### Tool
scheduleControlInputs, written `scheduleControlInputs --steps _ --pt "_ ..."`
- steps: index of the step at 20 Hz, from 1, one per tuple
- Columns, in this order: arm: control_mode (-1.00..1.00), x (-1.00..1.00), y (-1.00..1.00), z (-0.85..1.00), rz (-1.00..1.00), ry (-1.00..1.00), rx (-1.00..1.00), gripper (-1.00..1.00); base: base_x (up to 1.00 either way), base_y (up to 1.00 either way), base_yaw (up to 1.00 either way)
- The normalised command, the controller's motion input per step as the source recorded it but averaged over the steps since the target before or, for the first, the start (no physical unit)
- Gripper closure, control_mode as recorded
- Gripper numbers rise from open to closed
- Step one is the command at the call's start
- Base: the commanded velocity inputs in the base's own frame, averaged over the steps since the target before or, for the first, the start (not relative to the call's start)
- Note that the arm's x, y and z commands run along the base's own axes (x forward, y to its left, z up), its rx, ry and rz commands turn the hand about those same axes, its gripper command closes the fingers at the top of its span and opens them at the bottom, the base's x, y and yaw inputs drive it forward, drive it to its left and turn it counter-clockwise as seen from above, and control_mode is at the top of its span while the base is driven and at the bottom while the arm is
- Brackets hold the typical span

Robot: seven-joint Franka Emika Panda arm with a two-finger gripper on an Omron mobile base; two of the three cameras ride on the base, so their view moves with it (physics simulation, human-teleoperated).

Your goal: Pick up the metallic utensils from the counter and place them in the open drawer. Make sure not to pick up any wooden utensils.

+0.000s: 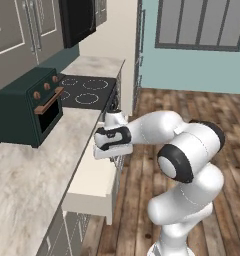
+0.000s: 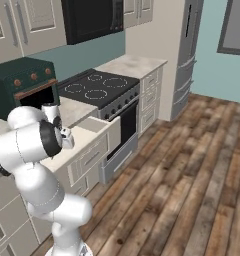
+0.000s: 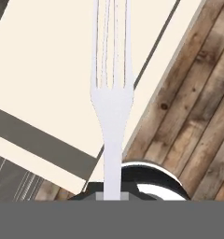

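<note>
My gripper (image 3: 112, 196) is shut on the handle of a pale silvery fork (image 3: 112, 107), one of the metallic utensils. Its tines point away from the hand over the cream floor of the open drawer (image 3: 44, 70). From the left base view, the gripper (image 1: 114, 156) hangs just above the far end of the open drawer (image 1: 94, 180), with the arm reaching in from the right. The right base view shows the hand (image 2: 67, 140) at the drawer (image 2: 92, 152), partly behind my own arm. The wooden utensils are out of view.
A dark green toaster oven (image 1: 27, 107) stands on the pale stone worktop (image 1: 22, 185) left of the drawer. A black cooktop (image 1: 87, 90) lies beyond it. Wooden floor (image 1: 142, 200) spreads to the right, with a tall grey fridge (image 2: 187, 50) further back.
</note>
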Motion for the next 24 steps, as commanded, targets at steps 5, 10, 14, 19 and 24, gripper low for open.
scheduleControlInputs --steps 5,10,14,19,24 --pt "-1.00 0.32 0.03 -0.20 0.00 -0.01 -0.01 1.00 0.00 0.00 0.00" --pt "-1.00 0.28 0.00 -0.15 0.00 -0.01 -0.02 1.00 0.00 0.00 0.00" --pt "-1.00 0.04 0.00 -0.28 0.00 -0.11 0.00 1.00 0.00 0.00 0.00" --pt "-1.00 0.00 0.00 -0.28 0.06 -0.29 0.01 1.00 0.00 0.00 0.00" --pt "-1.00 0.00 -0.16 0.10 0.08 -0.12 0.01 1.00 0.00 0.00 0.00"
